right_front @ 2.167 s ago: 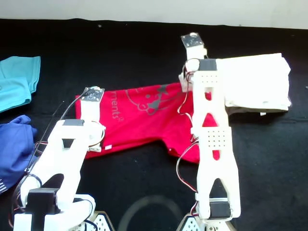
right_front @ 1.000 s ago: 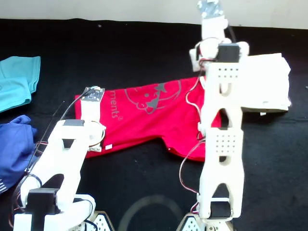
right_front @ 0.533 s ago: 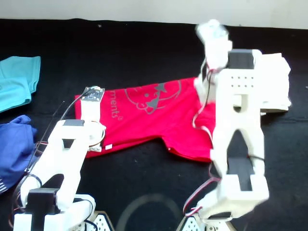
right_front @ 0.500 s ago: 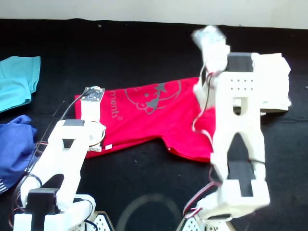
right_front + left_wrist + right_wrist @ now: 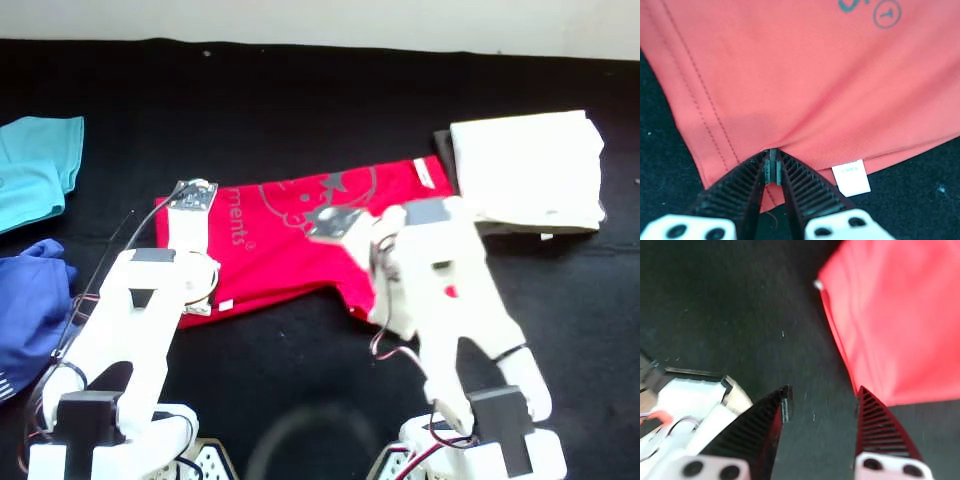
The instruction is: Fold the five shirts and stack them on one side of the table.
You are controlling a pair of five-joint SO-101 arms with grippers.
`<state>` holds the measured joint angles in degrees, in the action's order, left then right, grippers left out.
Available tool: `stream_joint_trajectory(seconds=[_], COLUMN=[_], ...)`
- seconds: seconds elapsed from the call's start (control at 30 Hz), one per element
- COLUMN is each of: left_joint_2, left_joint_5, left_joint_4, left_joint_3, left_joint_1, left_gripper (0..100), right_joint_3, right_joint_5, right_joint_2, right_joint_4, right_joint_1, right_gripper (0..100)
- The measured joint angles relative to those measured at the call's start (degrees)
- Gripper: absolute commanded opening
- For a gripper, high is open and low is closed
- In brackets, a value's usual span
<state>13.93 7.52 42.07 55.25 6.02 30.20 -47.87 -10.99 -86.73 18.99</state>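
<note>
A red shirt (image 5: 300,240) lies spread across the middle of the black table. My left gripper (image 5: 771,167) is shut on the shirt's hem at its left end, next to a small white tag (image 5: 852,177); in the high view it sits at that left edge (image 5: 190,200). My right arm (image 5: 430,270) is drawn back over the shirt's near right part. My right gripper (image 5: 822,405) is open over bare table beside the red shirt's edge (image 5: 890,330), with nothing between its fingers.
A folded white shirt (image 5: 525,165) rests on a dark one at the back right. A teal shirt (image 5: 35,170) and a crumpled blue shirt (image 5: 30,300) lie at the left edge. Part of a white arm (image 5: 690,405) shows in the right wrist view.
My right arm has swung back from the far right near the white stack to the shirt's near side. The shirt's right end now lies uncovered. My left arm has stayed still.
</note>
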Motion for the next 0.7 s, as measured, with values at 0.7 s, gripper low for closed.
stream_joint_trajectory(seconds=[0.7], left_joint_2=[0.0], left_joint_5=[0.0], left_joint_4=[0.0], left_joint_3=[0.0], left_joint_1=[0.0], left_gripper=[1], right_joint_3=[6.6], right_joint_5=[-0.4], right_joint_2=[14.2], right_joint_4=[21.6], right_joint_1=[0.9], right_gripper=[16.2])
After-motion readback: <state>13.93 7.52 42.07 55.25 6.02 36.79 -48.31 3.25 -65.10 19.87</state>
